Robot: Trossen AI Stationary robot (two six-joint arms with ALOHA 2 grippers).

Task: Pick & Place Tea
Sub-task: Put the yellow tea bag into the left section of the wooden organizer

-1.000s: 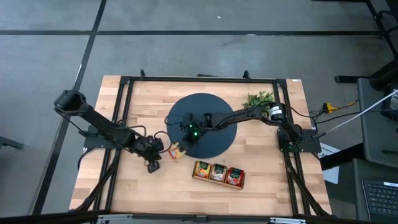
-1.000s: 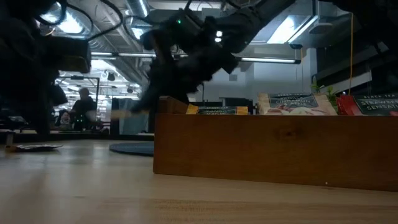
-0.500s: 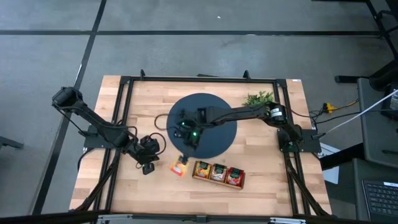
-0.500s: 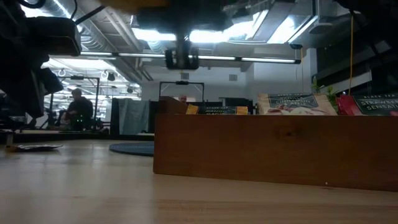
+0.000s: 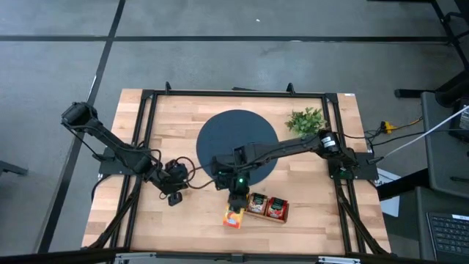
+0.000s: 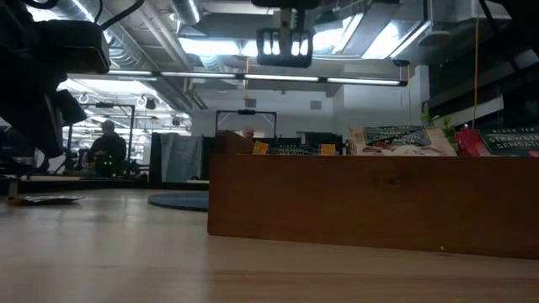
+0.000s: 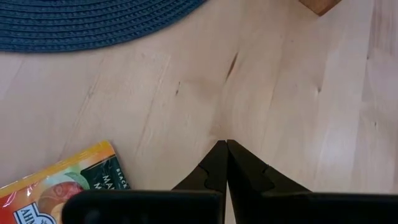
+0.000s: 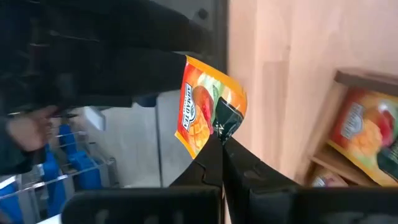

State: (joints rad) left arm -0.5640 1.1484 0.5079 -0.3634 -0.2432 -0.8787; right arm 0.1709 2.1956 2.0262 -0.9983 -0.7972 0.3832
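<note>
We see the right claw [image 8: 221, 142] pinching an orange-yellow square tea packet [image 8: 208, 113] just beside the long brown wooden tray's [image 5: 265, 215] left end; the left claw [image 7: 225, 149] hovers closed above the counter [image 5: 157, 227], well left of the tray.

An orange-yellow tea packet [image 8: 206, 115] hangs pinched by its corner; others stand in the wooden tray [image 5: 272, 218].

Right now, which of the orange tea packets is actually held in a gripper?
The orange tea packet pinched in the right gripper, beside the wooden tray. The other orange packet lies loose on the table beside the shut, empty left gripper.
</note>
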